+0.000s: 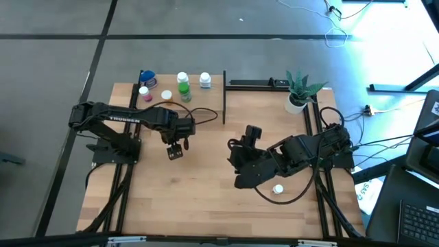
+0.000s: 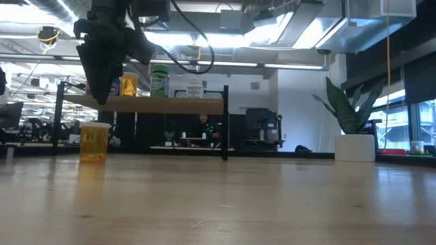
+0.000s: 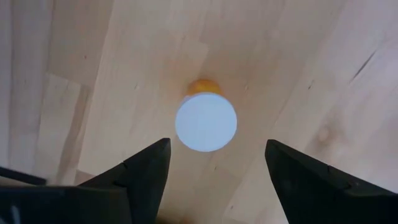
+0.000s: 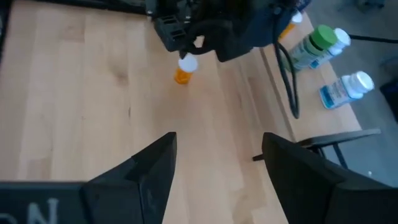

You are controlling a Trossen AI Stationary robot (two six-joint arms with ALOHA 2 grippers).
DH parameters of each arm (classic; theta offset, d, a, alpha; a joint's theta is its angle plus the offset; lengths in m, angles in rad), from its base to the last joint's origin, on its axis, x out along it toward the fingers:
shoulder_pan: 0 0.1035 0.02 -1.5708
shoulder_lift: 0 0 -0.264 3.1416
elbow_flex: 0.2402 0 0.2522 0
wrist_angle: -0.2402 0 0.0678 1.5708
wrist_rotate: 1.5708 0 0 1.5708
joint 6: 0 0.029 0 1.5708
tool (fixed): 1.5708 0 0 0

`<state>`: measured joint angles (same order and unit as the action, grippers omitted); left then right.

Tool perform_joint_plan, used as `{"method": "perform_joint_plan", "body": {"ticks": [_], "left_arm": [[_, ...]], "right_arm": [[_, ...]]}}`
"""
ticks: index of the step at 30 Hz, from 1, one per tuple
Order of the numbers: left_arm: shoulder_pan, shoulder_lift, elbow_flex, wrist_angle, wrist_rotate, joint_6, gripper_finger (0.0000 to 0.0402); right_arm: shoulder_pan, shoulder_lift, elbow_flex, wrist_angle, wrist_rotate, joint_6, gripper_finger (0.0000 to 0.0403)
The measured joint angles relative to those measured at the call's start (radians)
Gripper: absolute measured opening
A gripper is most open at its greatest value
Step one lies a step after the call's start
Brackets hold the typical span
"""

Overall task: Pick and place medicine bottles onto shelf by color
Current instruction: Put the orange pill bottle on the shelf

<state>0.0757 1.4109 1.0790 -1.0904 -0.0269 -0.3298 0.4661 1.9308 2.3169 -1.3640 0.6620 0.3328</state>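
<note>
An orange medicine bottle (image 3: 204,86) with a white cap (image 3: 206,122) stands upright on the table, also seen in the low view (image 2: 94,141) and the right wrist view (image 4: 184,71). My left gripper (image 3: 217,144) hangs open straight above it, pointing down, clear of the cap (image 2: 102,95). The shelf (image 2: 146,104) stands at the far left and carries several bottles: green (image 1: 183,83), white (image 1: 205,81), pink (image 1: 144,92), blue (image 1: 147,76). My right gripper (image 1: 251,132) is raised over the table's middle, open (image 4: 219,138), with nothing between its fingers.
A potted green plant (image 1: 299,92) stands at the far right corner. One small white bottle (image 1: 278,189) sits on the table under the right arm. Black cables (image 1: 206,113) loop over the left arm. Bare wood lies toward the near edge (image 1: 192,206).
</note>
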Motion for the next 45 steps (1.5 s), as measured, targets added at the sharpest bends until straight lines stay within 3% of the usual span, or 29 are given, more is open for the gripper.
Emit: {"method": "perform_joint_plan", "body": {"ticks": [20,32,45], "left_arm": [[0.000,0.000,0.000,-0.001,-0.012,-0.054,0.0259],[0.001,0.009,0.000,-0.005,-0.048,-0.043,0.0334],[0.001,0.011,-0.136,0.145,-0.061,-0.007,0.0338]], "right_arm": [[0.001,0.000,0.000,0.022,-0.010,-0.001,0.0239],[0.001,0.000,0.000,0.022,-0.010,-0.001,0.0239],[0.001,0.000,0.000,0.037,-0.010,-0.001,0.0239]]}}
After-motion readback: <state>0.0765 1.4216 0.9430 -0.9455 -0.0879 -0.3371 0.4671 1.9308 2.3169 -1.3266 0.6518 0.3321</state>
